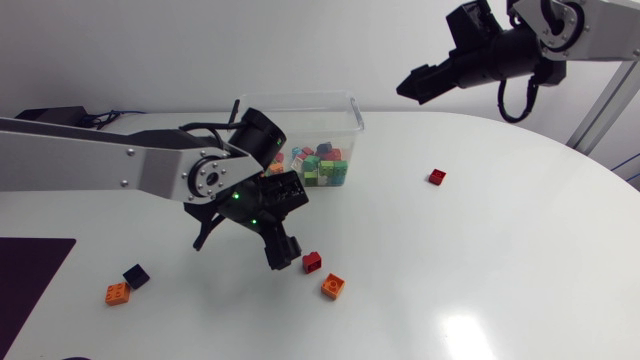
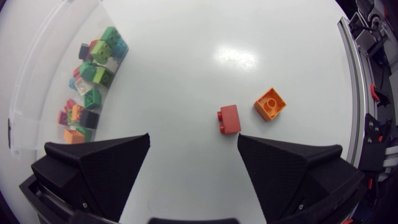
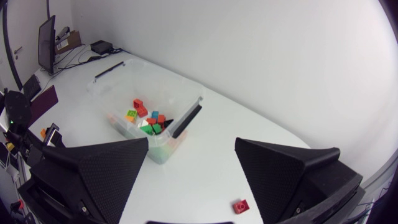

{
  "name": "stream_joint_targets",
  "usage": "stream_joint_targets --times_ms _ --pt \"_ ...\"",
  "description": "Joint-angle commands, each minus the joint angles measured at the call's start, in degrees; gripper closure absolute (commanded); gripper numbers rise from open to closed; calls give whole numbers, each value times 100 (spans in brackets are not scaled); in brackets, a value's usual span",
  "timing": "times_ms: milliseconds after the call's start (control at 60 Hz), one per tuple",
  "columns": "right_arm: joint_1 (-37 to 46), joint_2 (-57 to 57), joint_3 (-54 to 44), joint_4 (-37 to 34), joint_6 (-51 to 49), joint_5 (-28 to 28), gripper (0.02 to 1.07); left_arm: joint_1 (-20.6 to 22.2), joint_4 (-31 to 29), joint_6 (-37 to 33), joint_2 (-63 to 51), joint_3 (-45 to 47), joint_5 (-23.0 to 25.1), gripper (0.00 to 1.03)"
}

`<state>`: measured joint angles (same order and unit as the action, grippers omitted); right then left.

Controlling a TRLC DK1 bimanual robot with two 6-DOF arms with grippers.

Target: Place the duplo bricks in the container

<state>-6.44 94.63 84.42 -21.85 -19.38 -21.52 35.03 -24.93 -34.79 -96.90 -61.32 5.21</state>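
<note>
A clear container (image 1: 352,108) at the table's back holds several coloured duplo bricks (image 1: 322,166). My left gripper (image 1: 279,254) hovers open in front of it, fingers wide apart and empty. In the left wrist view the open left gripper (image 2: 194,163) has a red brick (image 2: 229,119) and an orange brick (image 2: 270,104) just ahead of its fingers, with the container (image 2: 37,74) off to one side. My right gripper (image 1: 412,84) hangs high at the back right, open and empty (image 3: 193,182), looking down on the container (image 3: 118,82) and a small red brick (image 3: 240,206).
The red brick (image 1: 313,262) and the orange brick (image 1: 333,286) lie near the front middle. A black brick (image 1: 136,276) and another orange brick (image 1: 118,293) lie front left beside a dark mat (image 1: 30,285). The small red brick (image 1: 437,177) lies alone at mid right.
</note>
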Motion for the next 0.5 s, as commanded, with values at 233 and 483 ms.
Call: stream_joint_targets --times_ms 233,483 --pt "863 -727 -1499 198 -558 -335 6 259 -408 51 -1015 -557 -38 6" --pt "1329 -964 -2061 207 -840 -590 6 417 -548 306 -1533 -1031 -38 8"
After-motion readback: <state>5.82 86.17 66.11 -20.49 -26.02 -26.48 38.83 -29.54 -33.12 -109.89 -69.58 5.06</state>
